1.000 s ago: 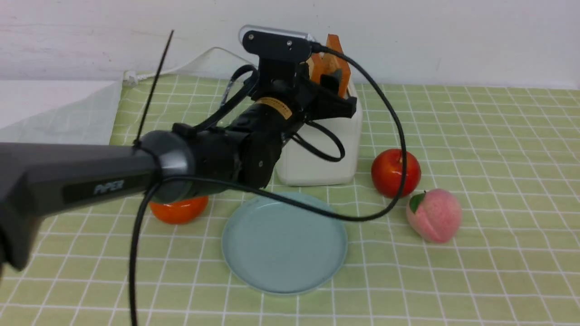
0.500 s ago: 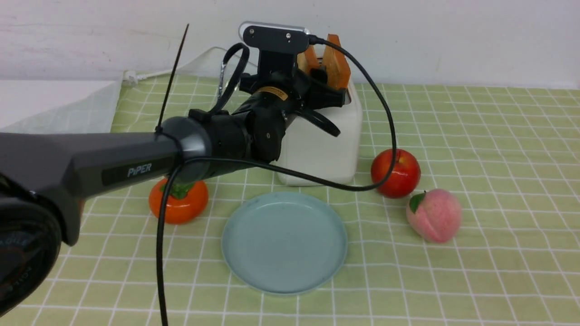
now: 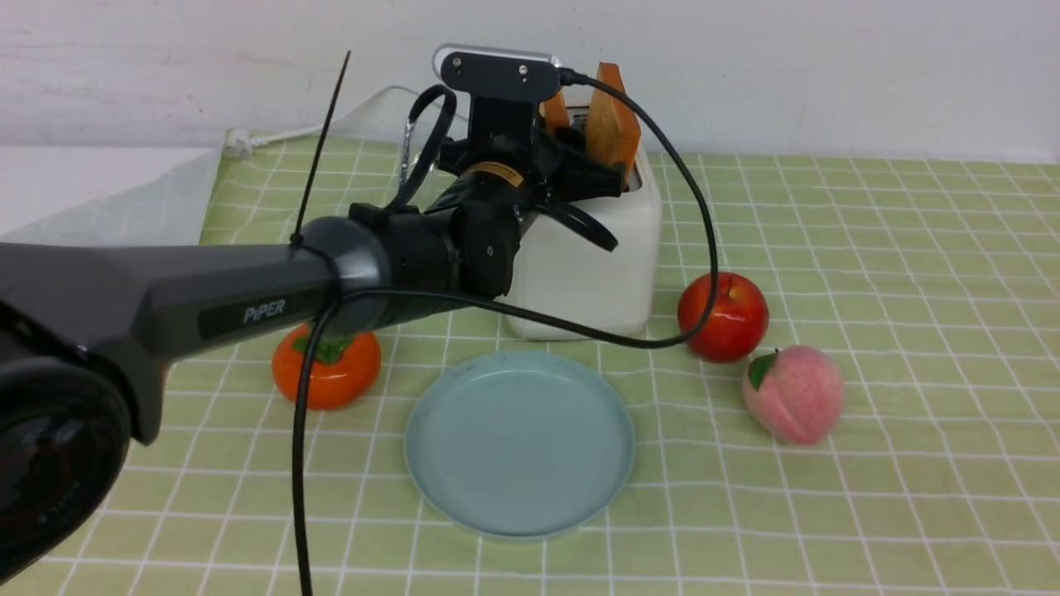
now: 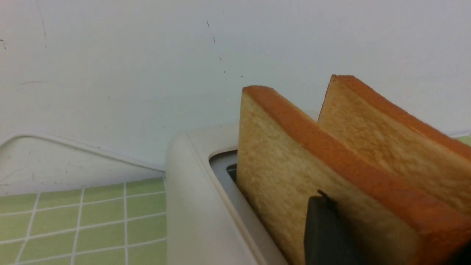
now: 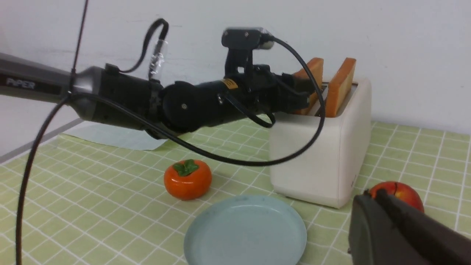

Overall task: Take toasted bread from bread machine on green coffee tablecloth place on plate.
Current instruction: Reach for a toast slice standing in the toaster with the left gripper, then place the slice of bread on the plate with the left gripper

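Note:
Two slices of toasted bread stand upright in the cream bread machine (image 3: 596, 273) at the back of the green coffee tablecloth (image 3: 869, 248). My left gripper (image 3: 584, 145) straddles the left slice (image 4: 294, 165). One of its fingers (image 4: 323, 232) lies against that slice's face; the other is hidden behind the slice. The right slice (image 3: 614, 124) stands free. In front of the toaster sits the pale blue plate (image 3: 520, 443), with nothing on it. My right gripper (image 5: 375, 193) is shut and holds nothing, high above the table; it does not show in the front view.
An orange persimmon (image 3: 327, 368) lies left of the plate, under the left arm. A red apple (image 3: 723, 317) and a pink peach (image 3: 793, 393) lie to the plate's right. The left arm's black cable (image 3: 704, 248) loops down past the toaster. A white wall stands behind.
The left gripper has come down a little, and its jaws have narrowed around the left slice. The left slice has tipped a little to the left; the right slice has not moved.

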You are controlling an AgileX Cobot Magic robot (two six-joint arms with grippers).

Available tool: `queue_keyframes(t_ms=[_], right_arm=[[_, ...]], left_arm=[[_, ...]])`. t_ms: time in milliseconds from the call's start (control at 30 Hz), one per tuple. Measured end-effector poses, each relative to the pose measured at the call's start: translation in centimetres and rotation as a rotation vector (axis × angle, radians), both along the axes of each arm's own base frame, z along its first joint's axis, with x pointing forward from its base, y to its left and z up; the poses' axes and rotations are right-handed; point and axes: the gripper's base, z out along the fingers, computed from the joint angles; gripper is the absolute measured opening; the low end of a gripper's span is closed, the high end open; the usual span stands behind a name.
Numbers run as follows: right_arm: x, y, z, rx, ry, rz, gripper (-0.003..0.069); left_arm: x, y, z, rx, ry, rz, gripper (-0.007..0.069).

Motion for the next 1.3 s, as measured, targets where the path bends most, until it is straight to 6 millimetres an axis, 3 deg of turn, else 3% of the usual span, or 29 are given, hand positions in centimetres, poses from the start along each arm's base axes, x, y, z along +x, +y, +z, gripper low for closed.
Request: queue_keyframes(t_ms=[167, 367, 533, 633, 700, 867, 900, 967, 1000, 1100, 1167, 1300], right_arm=[[0.0, 0.1, 0.2, -0.001, -0.023, 0.009, 0.0003], [-0.1, 0.1, 0.2, -0.002, -0.034, 0.012, 0.0003], [-0.1, 0.1, 0.2, -0.002, -0.035, 0.012, 0.0003], [0.0, 0.1, 0.3, -0.007, -0.040, 0.011, 0.0003], [0.0, 0.1, 0.3, -0.010, -0.044, 0.010, 0.0003], [0.0, 0.1, 0.3, -0.014, -0.048, 0.009, 0.0003], [0.0, 0.1, 0.3, -0.014, -0.048, 0.009, 0.0003], [0.0, 0.1, 0.3, -0.013, -0.048, 0.009, 0.0003], [0.0, 0.1, 0.3, -0.014, -0.049, 0.008, 0.0003], [0.0, 0.1, 0.3, -0.004, -0.042, 0.008, 0.0003], [0.0, 0.1, 0.3, 0.003, -0.038, 0.007, 0.0003], [0.0, 0.1, 0.3, 0.006, -0.035, 0.007, 0.0003]], left_arm=[[0.1, 0.0, 0.0, -0.002, -0.009, 0.007, 0.0251], [0.1, 0.1, 0.1, -0.007, -0.022, 0.014, 0.0116], [0.1, 0.1, 0.2, -0.011, -0.026, 0.018, 0.0110], [-0.3, 0.4, 1.7, -0.031, -0.048, 0.019, 0.0110], [-0.9, 0.8, 4.1, -0.057, -0.088, 0.019, 0.0110], [-3.7, 2.2, 11.1, -0.124, -0.175, -0.010, 0.0110], [-3.8, 2.3, 11.3, -0.126, -0.174, -0.014, 0.0110], [-5.9, 2.9, 14.3, -0.129, -0.137, -0.083, 0.0110], [-6.0, 2.9, 14.4, -0.127, -0.131, -0.090, 0.0110], [-9.2, 3.4, 16.8, -0.093, 0.002, -0.232, 0.0110], [-11.0, 3.6, 17.4, -0.068, 0.085, -0.307, 0.0110], [-15.0, 4.6, 16.6, -0.044, 0.306, -0.427, 0.0110]])
